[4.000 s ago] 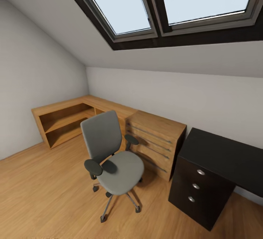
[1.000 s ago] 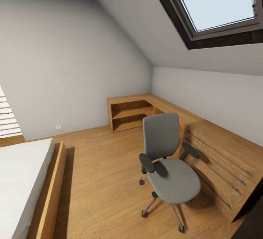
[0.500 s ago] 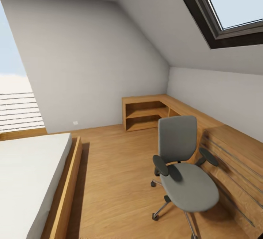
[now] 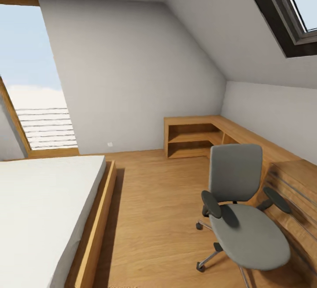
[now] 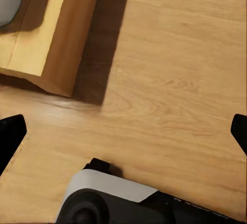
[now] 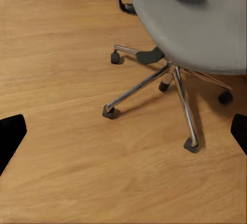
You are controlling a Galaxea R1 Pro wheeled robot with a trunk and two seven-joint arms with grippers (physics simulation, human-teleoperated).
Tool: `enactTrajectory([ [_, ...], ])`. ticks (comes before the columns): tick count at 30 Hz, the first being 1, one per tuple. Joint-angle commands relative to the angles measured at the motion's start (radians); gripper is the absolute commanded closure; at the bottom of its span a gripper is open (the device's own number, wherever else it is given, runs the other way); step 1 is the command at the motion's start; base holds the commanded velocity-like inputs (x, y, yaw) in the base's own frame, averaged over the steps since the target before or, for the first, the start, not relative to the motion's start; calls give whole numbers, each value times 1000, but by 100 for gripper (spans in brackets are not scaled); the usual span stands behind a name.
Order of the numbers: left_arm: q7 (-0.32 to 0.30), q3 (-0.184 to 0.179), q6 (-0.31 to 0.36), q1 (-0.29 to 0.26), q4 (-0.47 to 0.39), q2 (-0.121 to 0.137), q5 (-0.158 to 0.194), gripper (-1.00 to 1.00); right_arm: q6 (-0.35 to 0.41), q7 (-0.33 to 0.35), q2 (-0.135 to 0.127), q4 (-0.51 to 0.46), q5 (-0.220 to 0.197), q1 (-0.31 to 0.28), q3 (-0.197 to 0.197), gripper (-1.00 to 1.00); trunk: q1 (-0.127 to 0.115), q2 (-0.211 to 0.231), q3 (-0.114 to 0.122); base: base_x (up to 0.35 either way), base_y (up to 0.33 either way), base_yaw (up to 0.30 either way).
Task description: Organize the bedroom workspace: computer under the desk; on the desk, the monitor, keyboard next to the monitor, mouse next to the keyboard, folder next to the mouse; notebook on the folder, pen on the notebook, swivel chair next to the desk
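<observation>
The right gripper (image 6: 123, 131) is spread wide open, with its two black fingertips (image 6: 11, 136) far apart and nothing between them. It hangs over the wood floor (image 6: 56, 44), near the swivel chair (image 6: 190, 23). The left gripper (image 5: 123, 131) is wide open too and holds nothing. It hangs over bare floor by the wooden bed frame (image 5: 51, 39).

In the head view there is one swivel chair (image 4: 240, 217), near on the right, just beside a low wood cabinet (image 4: 281, 156). Its seat is bare. One bed (image 4: 39, 208) lies on the left. One skylight (image 4: 281, 10) sits high on the right. No writing can be read anywhere.
</observation>
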Motion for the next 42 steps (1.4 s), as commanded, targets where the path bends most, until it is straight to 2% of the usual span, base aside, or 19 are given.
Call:
enactTrajectory([
  [1,7,-9,-40,-1,21,-6,6,-100,-1,-10,0,1,5,-1,8,-100,0,-1,-1,0,0,280],
  [4,7,-9,-85,-1,47,-19,7,-100,-1,-10,0,3,9,-1,10,-100,0,-1,-1,0,0,281],
  [8,8,-10,-97,-1,55,-21,7,-100,1,-10,-2,3,10,-1,11,-100,0,-1,-1,58,0,281],
  [10,8,-10,-98,-1,56,-22,7,-100,1,-10,-4,4,10,-1,10,-100,0,-1,-1,238,0,185],
  [14,9,-9,-100,-1,56,-22,-24,-100,4,-10,-7,4,9,-1,9,-100,0,-1,-1,303,0,48],
  [18,10,-8,-101,-1,57,-22,-29,-100,5,-10,-8,4,9,-1,9,-100,0,-1,-1,295,0,9],
  [24,10,-8,-103,-1,58,-21,-30,-100,5,-10,-7,4,9,-1,9,-100,0,-1,2,76,0,41],
  [34,11,-7,-104,-1,58,-21,-30,-100,4,-10,-6,4,9,-1,9,-100,0,-1,3,8,0,227],
  [42,10,-8,-104,-1,58,-23,-31,-100,5,-9,-8,4,11,-1,9,-100,0,-1,3,248,-1,25],
])
